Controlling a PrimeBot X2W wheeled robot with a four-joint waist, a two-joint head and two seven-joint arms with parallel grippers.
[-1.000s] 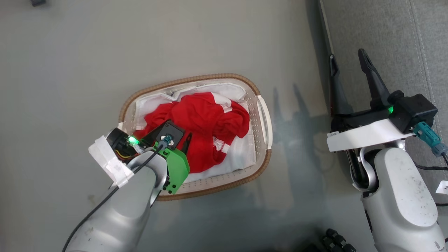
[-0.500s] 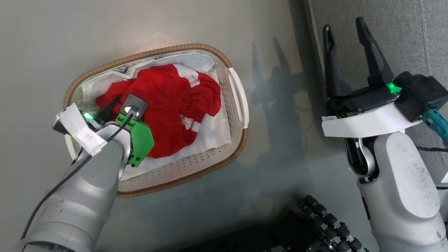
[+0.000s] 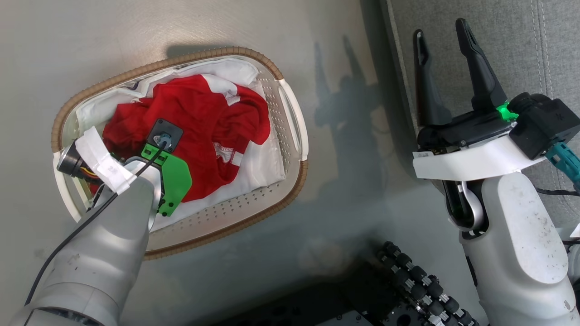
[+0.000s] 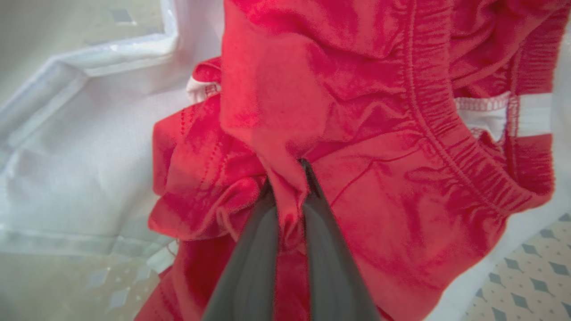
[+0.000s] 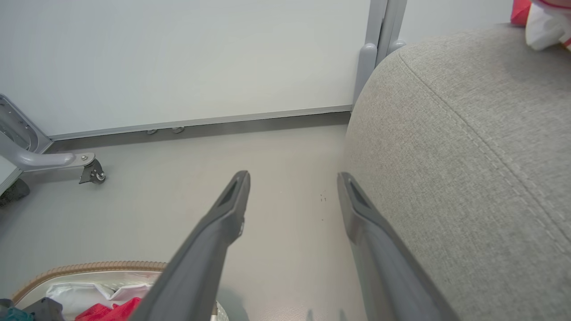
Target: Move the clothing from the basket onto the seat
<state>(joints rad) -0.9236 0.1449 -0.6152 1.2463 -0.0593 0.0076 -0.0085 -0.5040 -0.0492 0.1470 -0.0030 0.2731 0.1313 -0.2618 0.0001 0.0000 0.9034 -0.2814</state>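
**Grey floor, a basket and a big seat**

Smooth grey floor [image 3: 190,27] is spread under everything, and dark shadows are thrown on it. A plain white wall [image 5: 178,58] is seen at the back in the right wrist view, with a grey metal leg [image 5: 49,160] on a small wheel beside it. The basket [image 3: 292,176] is set on the floor, to the left of the seat [image 3: 521,45] and apart from it. The clothing [image 3: 199,113] is piled inside the basket, on top of a white liner cloth [image 3: 265,163]. The seat is covered in grey cloth with stitched lines.

The left arm [image 3: 104,244] is reached down into the basket from the near side, and its wrist is held right over the red pile. In the left wrist view the left gripper [image 4: 287,178] is pressed together on a fold of the clothing, and the fold is squeezed between the two dark fingers. The right gripper [image 3: 440,29] is held up in the air by the edge of the seat, pointing away from the robot. Its fingers are spread wide, and nothing is held between them.
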